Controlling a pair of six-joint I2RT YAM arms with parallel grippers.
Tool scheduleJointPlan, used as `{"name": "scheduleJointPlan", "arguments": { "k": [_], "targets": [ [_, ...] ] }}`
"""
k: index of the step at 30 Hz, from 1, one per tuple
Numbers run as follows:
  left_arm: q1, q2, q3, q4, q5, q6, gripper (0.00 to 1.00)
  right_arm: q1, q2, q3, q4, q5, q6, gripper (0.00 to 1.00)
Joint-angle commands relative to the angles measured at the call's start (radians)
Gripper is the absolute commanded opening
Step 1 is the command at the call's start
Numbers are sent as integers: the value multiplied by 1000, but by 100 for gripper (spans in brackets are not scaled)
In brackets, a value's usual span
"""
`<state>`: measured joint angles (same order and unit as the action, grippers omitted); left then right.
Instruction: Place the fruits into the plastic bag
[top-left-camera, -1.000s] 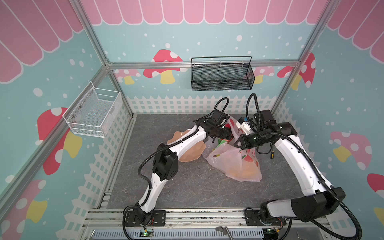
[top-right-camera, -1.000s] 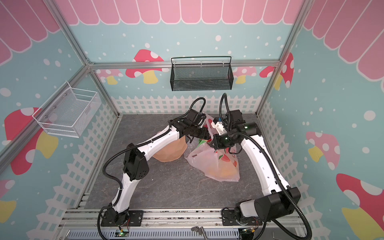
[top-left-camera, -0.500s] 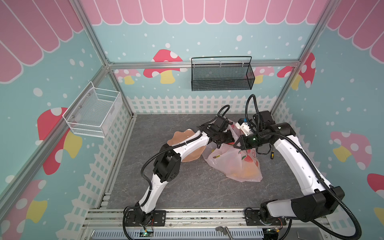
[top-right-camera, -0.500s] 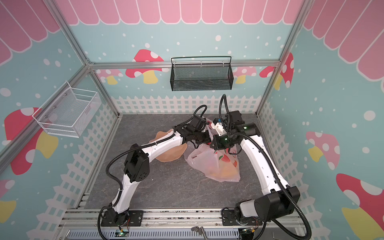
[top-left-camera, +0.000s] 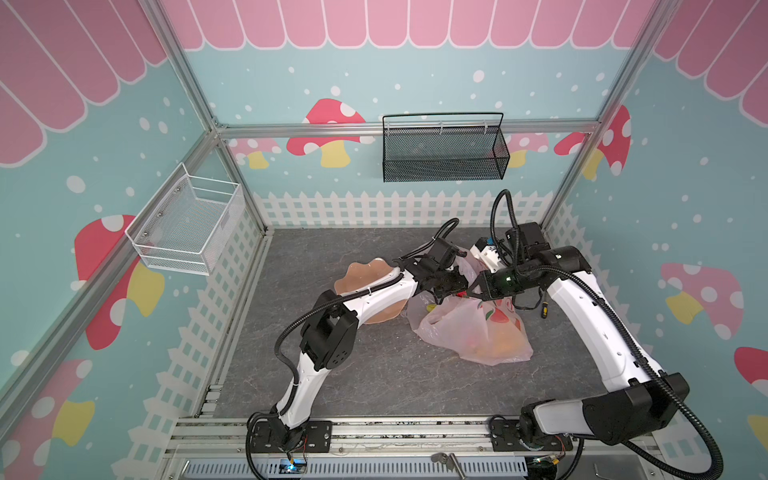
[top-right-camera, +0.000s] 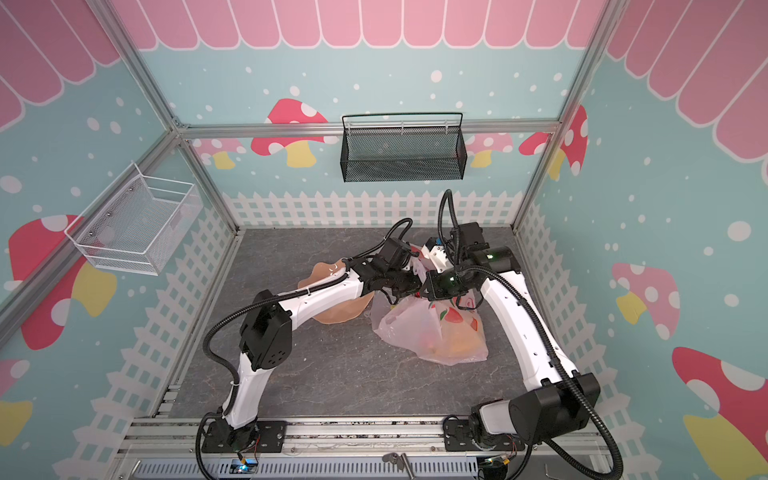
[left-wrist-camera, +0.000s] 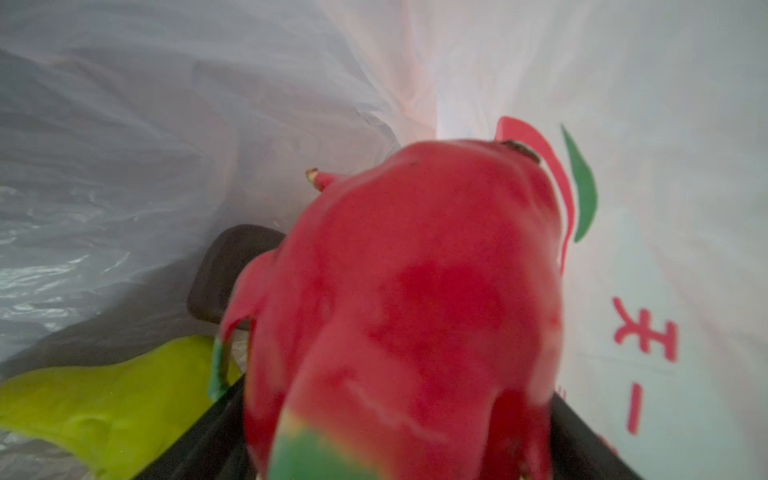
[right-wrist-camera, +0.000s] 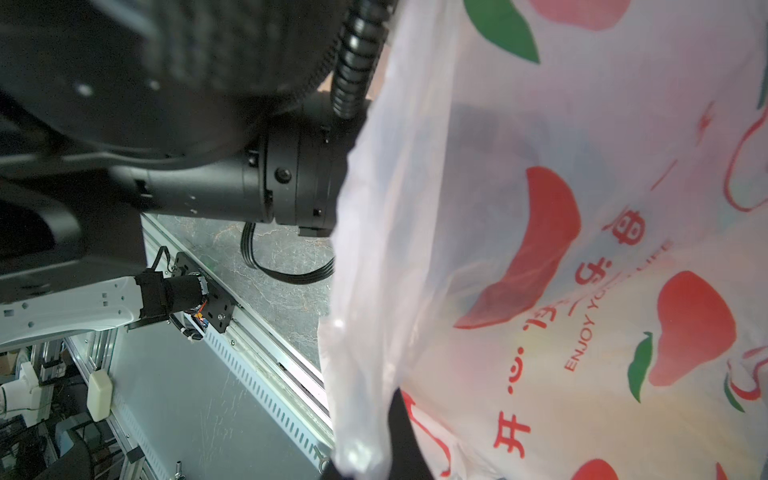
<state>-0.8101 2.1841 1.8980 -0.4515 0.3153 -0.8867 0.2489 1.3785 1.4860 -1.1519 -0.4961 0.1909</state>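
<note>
The pale pink plastic bag (top-left-camera: 469, 328) (top-right-camera: 432, 332) lies right of the floor's centre, its mouth lifted. My right gripper (top-left-camera: 473, 289) (right-wrist-camera: 374, 457) is shut on the bag's rim (right-wrist-camera: 540, 249) and holds it up. My left gripper (top-left-camera: 451, 289) (left-wrist-camera: 395, 457) reaches into the mouth, closed round a red dragon fruit (left-wrist-camera: 407, 291) with green tips. Inside the bag, beyond it, lie a yellow-green fruit (left-wrist-camera: 104, 399) and a dark brown one (left-wrist-camera: 224, 270). An orange fruit (top-left-camera: 503, 345) shows through the film.
A tan wavy-edged dish (top-left-camera: 353, 276) sits just left of the bag, partly under my left arm. A black mesh basket (top-left-camera: 442, 151) hangs on the back wall and a white wire basket (top-left-camera: 187, 226) on the left wall. White fence panels ring the floor.
My left gripper has come down and forward with the dragon fruit, into the bag's mouth. The right gripper has kept the rim lifted in the same place.
</note>
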Motion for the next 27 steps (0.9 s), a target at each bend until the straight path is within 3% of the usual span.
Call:
{"name": "scheduleJointPlan", "arguments": {
  "k": [1, 3, 5, 18, 27],
  "targets": [
    [-10, -57, 9, 39, -29, -5, 65, 3, -31, -15, 3, -19, -4, 0],
    [-9, -58, 17, 16, -47, 1, 78, 3, -36, -17, 3, -19, -2, 0],
    [-8, -66, 16, 7, -58, 8, 100, 3, -40, -20, 3, -19, -1, 0],
    [14, -125, -11, -38, -42, 50, 100, 3, -51, -23, 2, -14, 4, 0],
    [27, -194, -40, -133, -8, 183, 99, 2, -65, -25, -7, 1, 7, 0]
  ]
}}
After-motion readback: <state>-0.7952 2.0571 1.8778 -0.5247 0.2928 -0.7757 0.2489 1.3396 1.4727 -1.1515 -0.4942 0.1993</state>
